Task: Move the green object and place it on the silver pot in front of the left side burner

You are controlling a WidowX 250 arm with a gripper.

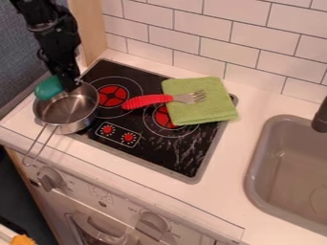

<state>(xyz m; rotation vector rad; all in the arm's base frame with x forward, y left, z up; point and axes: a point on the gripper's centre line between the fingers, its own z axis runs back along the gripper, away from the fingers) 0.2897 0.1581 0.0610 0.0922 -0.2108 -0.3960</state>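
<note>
Teal-green and smooth, the rounded object [49, 88] sits high at the far left of the round silver metal pot [66, 111], overlapping its rim in the view, its visible long side slanting up toward the black two-finger gripper [72, 87]. That is the relation that matters: the object lies immediately to the view-left of the gripper's tip, the two meeting, while the gripper hangs over the pot's far rim. How far open the gripper is I cannot tell, but it has hold of the object. The coming move looks short: a small shift toward the view's right and nearer the front would bring the object over the pot's hollow, then down. Set down where it is, it could tip off outside the rim. The pot's thin wire handle [39, 146] points to the front left, away from the gripper. Just right of the pot is the red-centred left burner [112, 96] on the black glass stove [150, 150].
</note>
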